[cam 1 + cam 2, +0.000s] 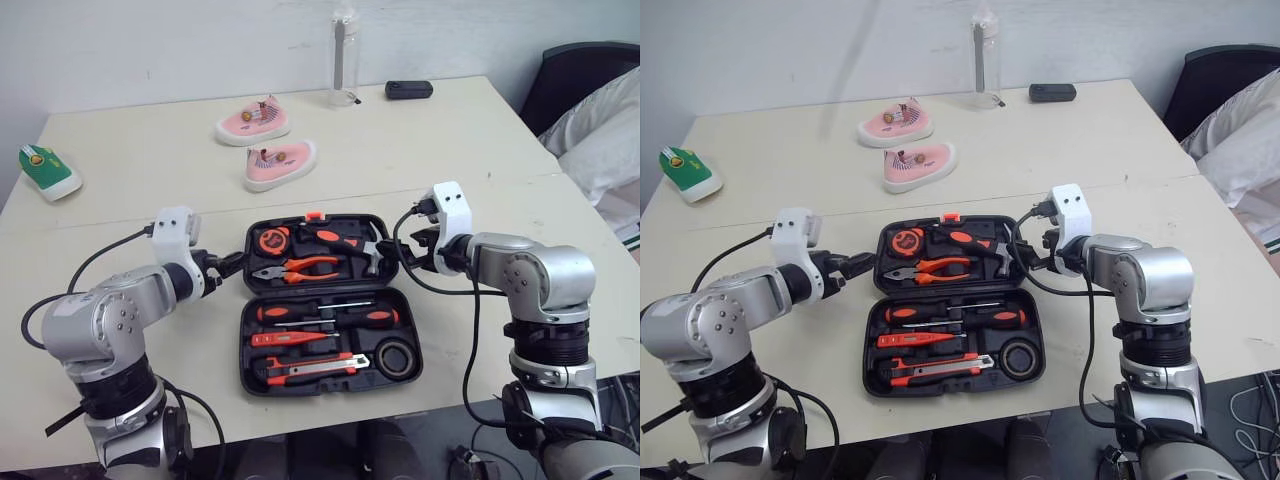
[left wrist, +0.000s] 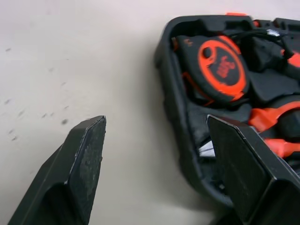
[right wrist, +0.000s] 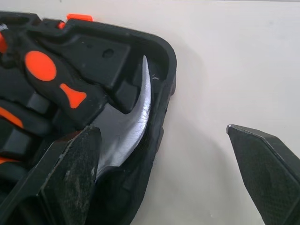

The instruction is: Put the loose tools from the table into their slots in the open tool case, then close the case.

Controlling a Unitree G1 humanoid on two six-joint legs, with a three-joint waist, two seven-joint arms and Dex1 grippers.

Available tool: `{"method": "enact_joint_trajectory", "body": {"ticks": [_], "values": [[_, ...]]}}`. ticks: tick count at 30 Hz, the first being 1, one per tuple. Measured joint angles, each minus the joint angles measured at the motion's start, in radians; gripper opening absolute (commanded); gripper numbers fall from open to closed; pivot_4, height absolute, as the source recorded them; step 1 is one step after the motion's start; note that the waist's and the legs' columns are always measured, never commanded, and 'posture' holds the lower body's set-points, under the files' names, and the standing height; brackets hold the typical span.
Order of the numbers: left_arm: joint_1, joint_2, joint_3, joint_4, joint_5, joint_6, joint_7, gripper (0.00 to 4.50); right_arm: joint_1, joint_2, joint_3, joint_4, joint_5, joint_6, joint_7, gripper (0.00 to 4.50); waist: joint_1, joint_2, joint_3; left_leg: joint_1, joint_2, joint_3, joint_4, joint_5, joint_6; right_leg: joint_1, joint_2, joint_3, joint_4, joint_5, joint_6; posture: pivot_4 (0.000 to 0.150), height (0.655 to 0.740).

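The black tool case lies open in the middle of the table, both halves flat. Its far half holds a tape measure, orange pliers and a hammer. The near half holds screwdrivers, a knife and a tape roll. My left gripper is open, low at the far half's left edge, with one finger over the case wall and one over bare table. At the right edge my right gripper is open too, straddling the rim beside the hammer claw.
Two pink shoes sit behind the case, and a green shoe lies far left. A clear bottle and a small black device stand at the back edge. A chair with white cloth is at the right.
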Motion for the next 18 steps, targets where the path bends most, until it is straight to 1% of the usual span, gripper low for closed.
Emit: {"method": "enact_joint_trajectory", "body": {"ticks": [1,4,6,8,9,10,11,12,18], "values": [[-0.001,-0.001,-0.009,0.012,0.004,-0.002,0.002,3.48,0.000,0.005,0.009,0.004,0.000,0.000,-0.007,4.50,-0.001,0.000,0.000,0.000,0.000,0.000,0.000,0.000,0.000,0.000,0.000,0.000,0.000,0.000,0.000,0.150,0.7269],[0.005,-0.001,-0.043,0.046,0.015,-0.033,0.013,2.64,0.000,0.005,0.024,0.023,-0.007,-0.020,-0.019,3.70,-0.004,0.000,0.000,0.000,0.000,0.000,0.000,0.000,0.000,0.000,0.000,0.000,0.000,0.000,0.000,0.150,0.7269],[0.006,-0.007,-0.048,0.069,0.025,-0.050,0.023,1.77,0.001,0.005,0.039,0.027,-0.011,-0.039,-0.022,2.75,-0.004,0.000,0.000,0.000,0.000,0.000,0.000,0.000,0.000,0.000,0.000,0.000,0.000,0.000,0.000,0.150,0.7269],[0.006,-0.026,-0.046,0.070,0.027,-0.055,0.025,1.02,0.002,0.005,0.049,0.027,-0.012,-0.055,-0.023,1.92,-0.003,0.000,0.000,0.000,0.000,0.000,0.000,0.000,0.000,0.000,0.000,0.000,0.000,0.000,0.000,0.150,0.7269],[0.005,-0.034,-0.047,0.067,0.024,-0.055,0.023,0.52,0.005,0.004,0.053,0.028,-0.013,-0.064,-0.024,1.37,-0.002,0.000,0.000,0.000,0.000,0.000,0.000,0.000,0.000,0.000,0.000,0.000,0.000,0.000,0.000,0.150,0.7269],[0.005,-0.040,-0.048,0.064,0.021,-0.055,0.022,0.19,0.007,0.006,0.061,0.025,-0.008,-0.070,-0.019,0.93,-0.002,0.000,0.000,0.001,0.000,0.000,0.000,0.000,0.000,0.000,0.000,0.000,0.000,0.000,0.000,0.150,0.7269],[0.004,-0.044,-0.046,0.064,0.022,-0.056,0.025,0.00,0.008,0.006,0.072,0.020,-0.007,-0.072,-0.017,0.48,-0.003,0.000,0.000,0.002,0.000,0.000,0.000,0.000,0.000,0.001,0.000,0.000,0.000,0.000,0.000,0.150,0.7269],[0.004,-0.045,-0.046,0.064,0.022,-0.056,0.027,0.00,0.010,0.006,0.073,0.018,-0.005,-0.072,-0.019,0.01,-0.002,0.000,-0.001,0.003,0.000,0.000,0.000,0.000,0.000,0.002,0.000,0.000,-0.001,0.000,0.000,0.150,0.7269],[0.004,-0.049,-0.046,0.063,0.021,-0.058,0.027,0.00,0.017,0.005,0.073,0.003,-0.002,-0.070,-0.035,0.01,0.000,-0.001,-0.001,0.004,0.000,0.000,0.000,0.000,0.000,0.003,0.000,0.000,-0.002,0.000,0.000,0.150,0.7269]]}}
